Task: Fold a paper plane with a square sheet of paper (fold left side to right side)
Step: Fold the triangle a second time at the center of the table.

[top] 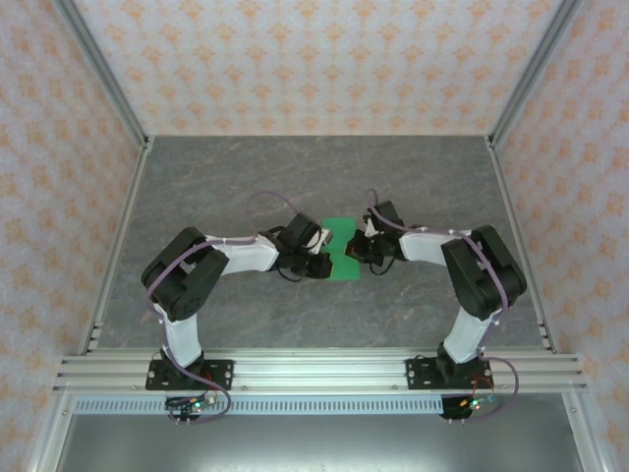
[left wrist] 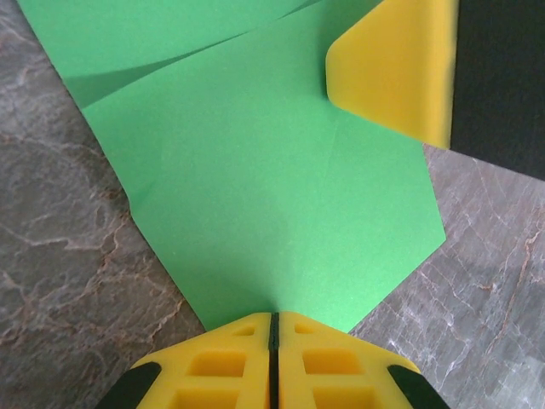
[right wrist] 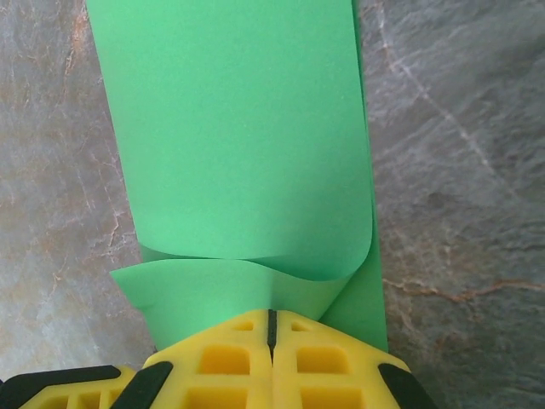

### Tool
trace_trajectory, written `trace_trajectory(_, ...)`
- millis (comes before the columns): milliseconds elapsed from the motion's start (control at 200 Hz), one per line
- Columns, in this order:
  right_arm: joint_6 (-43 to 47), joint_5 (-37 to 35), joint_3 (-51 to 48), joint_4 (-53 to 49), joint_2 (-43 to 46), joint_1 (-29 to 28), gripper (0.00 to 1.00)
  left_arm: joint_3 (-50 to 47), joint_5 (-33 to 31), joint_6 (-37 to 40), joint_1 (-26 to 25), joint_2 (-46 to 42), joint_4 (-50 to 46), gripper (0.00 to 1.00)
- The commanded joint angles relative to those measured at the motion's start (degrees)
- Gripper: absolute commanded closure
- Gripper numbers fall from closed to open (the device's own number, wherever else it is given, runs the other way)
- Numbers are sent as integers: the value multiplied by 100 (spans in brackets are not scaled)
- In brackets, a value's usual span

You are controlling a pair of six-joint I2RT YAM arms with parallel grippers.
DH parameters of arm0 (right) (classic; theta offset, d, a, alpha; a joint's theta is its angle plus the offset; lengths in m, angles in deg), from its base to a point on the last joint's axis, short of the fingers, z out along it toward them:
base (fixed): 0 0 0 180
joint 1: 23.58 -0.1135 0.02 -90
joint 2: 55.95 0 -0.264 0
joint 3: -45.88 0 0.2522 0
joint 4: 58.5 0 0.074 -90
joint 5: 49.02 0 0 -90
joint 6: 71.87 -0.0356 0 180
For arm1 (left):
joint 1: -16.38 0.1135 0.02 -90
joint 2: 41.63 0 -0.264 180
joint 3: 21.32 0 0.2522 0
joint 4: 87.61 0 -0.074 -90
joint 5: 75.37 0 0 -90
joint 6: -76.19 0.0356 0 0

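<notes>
Fold begun, not creased.
Mid-table point(top: 295, 177), the paper point(top: 341, 248) is pinched at its left by the jaws of the left gripper point(left wrist: 272, 317); the right gripper point(right wrist: 271, 313) is clenched at a curled flap, uncreased; further folds remain.

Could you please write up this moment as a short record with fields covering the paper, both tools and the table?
surface: grey marbled table
paper: square sheet of paper, bright green, partly folded, lying between the two tools
fold state: upper layer curls up loosely, not pressed flat
left tool: shut, pinching a pointed corner of the sheet
right tool: shut on the sheet at the curled fold, on the opposite side
stage: folding begun, no finished dart shape yet
</notes>
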Motion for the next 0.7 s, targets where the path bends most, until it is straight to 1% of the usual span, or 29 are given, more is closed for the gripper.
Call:
trace_trajectory(0, 268, -656, 121, -297, -219, 291, 98, -322, -379, 6, -78, 214, -683, 91)
trace_trajectory(380, 526, -519, 542, -560, -283, 843, 98, -358, -380, -3, -78, 130, -640, 91)
trace_trajectory(505, 502, -393, 581, -609, -32, 852, 98, -328, -359, -44, -78, 84, -596, 91)
trace_trajectory(696, 153, -71, 191, -352, 522, 686, 98, -252, -354, -83, -96, -19, -574, 90)
